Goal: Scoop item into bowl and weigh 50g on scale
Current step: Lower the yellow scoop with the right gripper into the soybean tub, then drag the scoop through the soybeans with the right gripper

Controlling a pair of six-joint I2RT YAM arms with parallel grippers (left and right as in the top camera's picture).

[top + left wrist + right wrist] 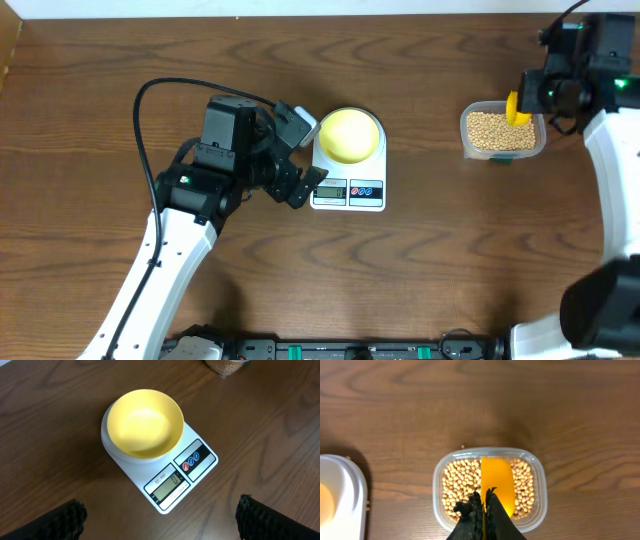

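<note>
In the overhead view your left gripper (303, 155) stood at 9 o'clock of the scale (366, 190), well above the table. Its fingers (75, 520) were spread wide and held nothing. Being so high, a small drift toward 3 o'clock could not have pushed the scale or leaned on its edge and made the reading false.

The bowl (349, 133) sat on the round platform with nothing in it, and the display at its 6 o'clock seemed to show zero. The bowl only rested there, so a knock from the scoop on its rim could have shifted or tipped it.

Well apart, at 3 o'clock of the scale, was the clear container (540, 485) full of beans (457, 480). Your right gripper (483, 512) was closed tightly on the handle of the yellow scoop (496, 480), whose blade was still in the air above the beans.

I judge the main danger was the long way over the bare table (420, 260) toward 9 o'clock. The beans are round and would roll off a tilted or too full scoop. The thin handle could also have turned between the fingers. Pouring a full scoop at once could have passed 50 g, and taking beans out again would be difficult.
</note>
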